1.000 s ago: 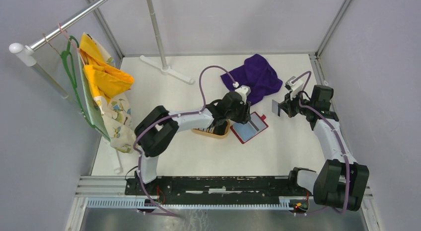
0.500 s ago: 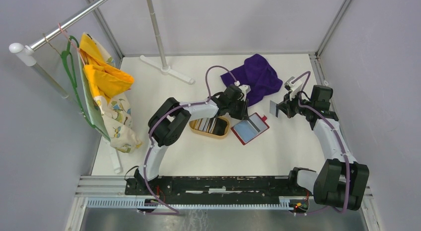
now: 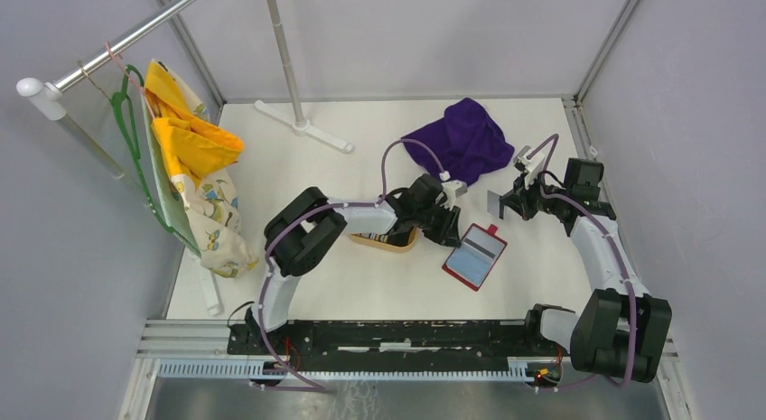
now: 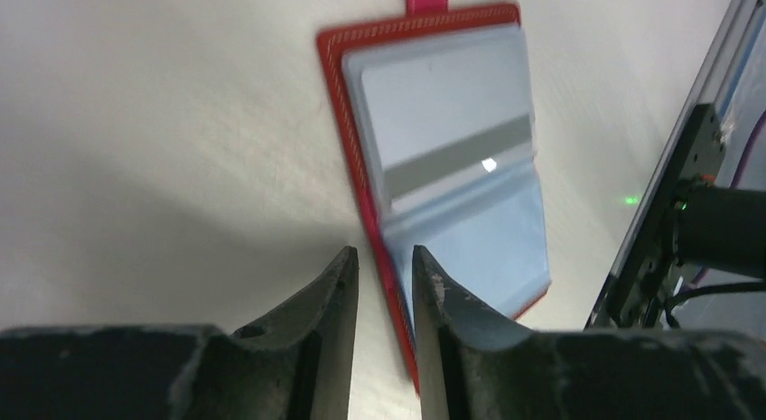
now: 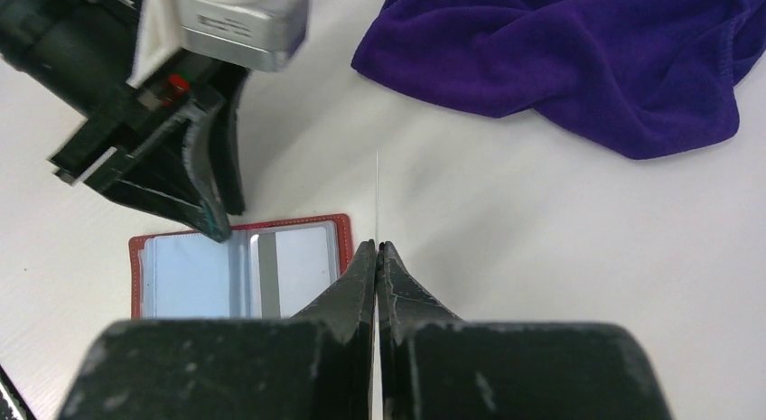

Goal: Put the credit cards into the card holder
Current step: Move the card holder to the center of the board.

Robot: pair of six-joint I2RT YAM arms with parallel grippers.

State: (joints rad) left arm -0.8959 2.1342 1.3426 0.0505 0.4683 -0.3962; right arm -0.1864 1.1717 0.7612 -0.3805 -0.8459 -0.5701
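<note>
The red card holder (image 3: 474, 256) lies open on the table, pale plastic sleeves up, one sleeve holding a white card with a grey stripe (image 4: 443, 104). My left gripper (image 3: 449, 235) sits at the holder's left edge, its jaws a narrow gap apart; in the left wrist view (image 4: 384, 253) the red edge (image 4: 361, 194) runs just beyond the fingertips. My right gripper (image 3: 504, 203) is shut on a thin grey card (image 3: 495, 203), seen edge-on in the right wrist view (image 5: 377, 194), above the holder's right end (image 5: 298, 266). More cards stand in the tan tray (image 3: 384, 242).
A purple cloth (image 3: 461, 140) lies behind the grippers. A white stand base (image 3: 303, 122) is at the back left, and hung clothes (image 3: 190, 167) are at the far left. A metal rail (image 3: 397, 334) runs along the near edge.
The card holder has slid towards the near right and turned, from beside the tray to further out. My left gripper followed it. My right gripper moved slightly left with the card.
</note>
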